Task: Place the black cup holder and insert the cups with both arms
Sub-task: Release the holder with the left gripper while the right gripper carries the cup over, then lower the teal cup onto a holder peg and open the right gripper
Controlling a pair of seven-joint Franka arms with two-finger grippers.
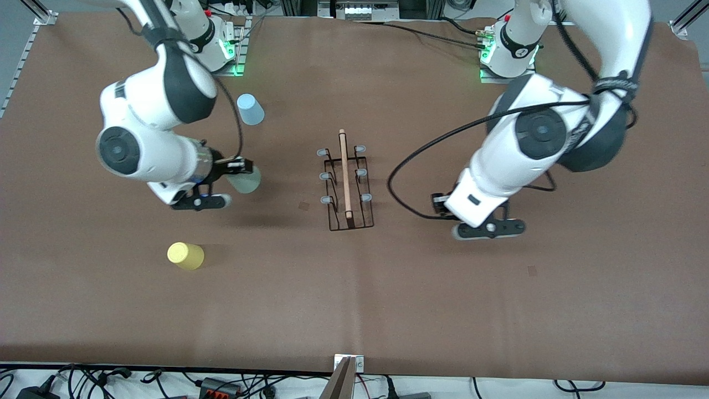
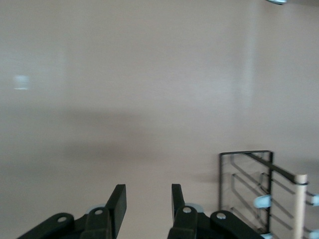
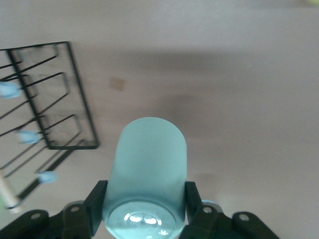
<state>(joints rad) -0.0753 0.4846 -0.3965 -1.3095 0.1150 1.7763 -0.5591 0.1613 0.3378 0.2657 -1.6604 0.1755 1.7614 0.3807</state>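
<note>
Your right gripper [image 3: 144, 211] is clamped on the mint cup [image 3: 146, 174], holding it sideways above the table with the rack [image 1: 347, 182] off toward the middle of the table from it. Biggest risk, I'd say: the pegs [image 1: 325, 176] are thin, so if you bring the cup in even slightly off-angle its rim could catch a peg or shove the light wire rack along. The grip also looks close to the cup's base, so it might pivot.

Your left gripper [image 2: 148, 201] hangs over bare table beside the rack, fingers [image 2: 117, 201] apart and holding nothing, on the move.

Only the front view shows the blue cup [image 1: 250, 109] and yellow cup [image 1: 186, 255] on the table near the right arm. Only the right wrist view shows how squarely the fingers pinch the mint cup.
</note>
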